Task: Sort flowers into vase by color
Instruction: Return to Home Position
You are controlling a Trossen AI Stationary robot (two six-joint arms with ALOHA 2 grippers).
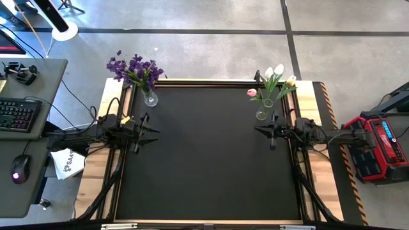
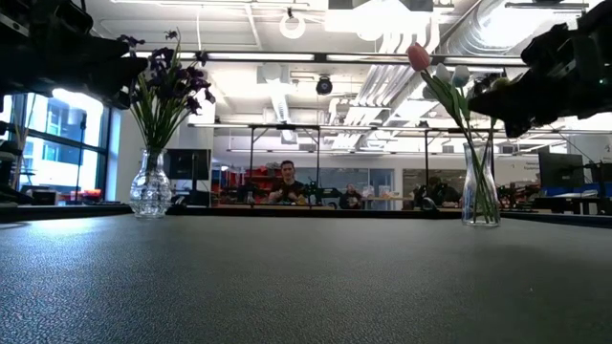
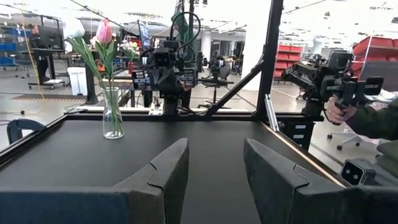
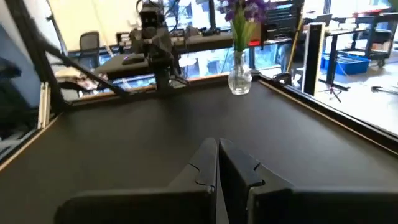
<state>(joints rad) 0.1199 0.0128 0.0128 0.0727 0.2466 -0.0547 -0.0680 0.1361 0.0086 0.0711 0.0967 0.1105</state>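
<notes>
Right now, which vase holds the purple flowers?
The left vase, at the top-left corner in the high view, holds the purple flowers; the right vase holds pink and white tulips.

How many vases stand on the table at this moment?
2. The left vase, holding purple flowers, stands at the table's top left in the high view; the right vase, holding tulips, stands at the top right. None seems hidden.

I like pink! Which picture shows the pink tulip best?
The left wrist view: the pink tulip shows side-on, whole, atop its vase. The high view shows a small pink dot, the low view a shaded bud, and the right wrist view nothing.
</notes>
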